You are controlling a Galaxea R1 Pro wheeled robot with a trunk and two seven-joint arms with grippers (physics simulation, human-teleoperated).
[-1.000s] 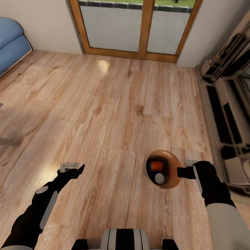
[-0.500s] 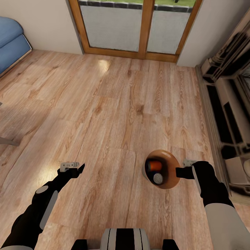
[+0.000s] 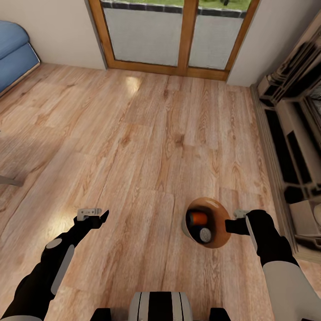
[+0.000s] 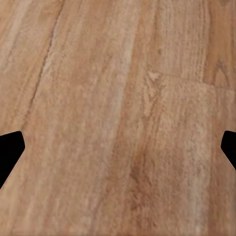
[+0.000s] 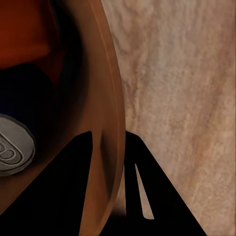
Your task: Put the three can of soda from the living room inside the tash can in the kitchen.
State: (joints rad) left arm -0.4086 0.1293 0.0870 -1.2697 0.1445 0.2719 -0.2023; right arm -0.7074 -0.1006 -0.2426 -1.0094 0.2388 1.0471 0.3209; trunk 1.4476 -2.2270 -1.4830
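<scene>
The copper-brown trash can [image 3: 219,210] hangs over the wood floor at the lower right of the head view. My right gripper [image 3: 231,225] is shut on its rim, one finger inside and one outside. An orange soda can [image 3: 198,218] lies inside it, beside the silver top of a second can [image 3: 205,234] whose dark body is in shadow. The right wrist view has the bin's rim [image 5: 105,98] between my right gripper [image 5: 105,162], with the silver top [image 5: 12,145] and orange can [image 5: 24,29] inside. My left gripper [image 3: 96,215] is open and empty over bare floor, its fingers [image 4: 9,152] far apart.
Glass garden doors [image 3: 174,35] close off the far wall. A blue sofa [image 3: 13,53] sits at the far left, and a grey table corner [image 3: 6,180] pokes in at the left edge. A beige and dark shelf unit [image 3: 294,147] lines the right side. Wood plank floor [image 3: 133,147] stretches ahead.
My right gripper and the trash can have drifted slightly toward my body. The left arm has not moved.
</scene>
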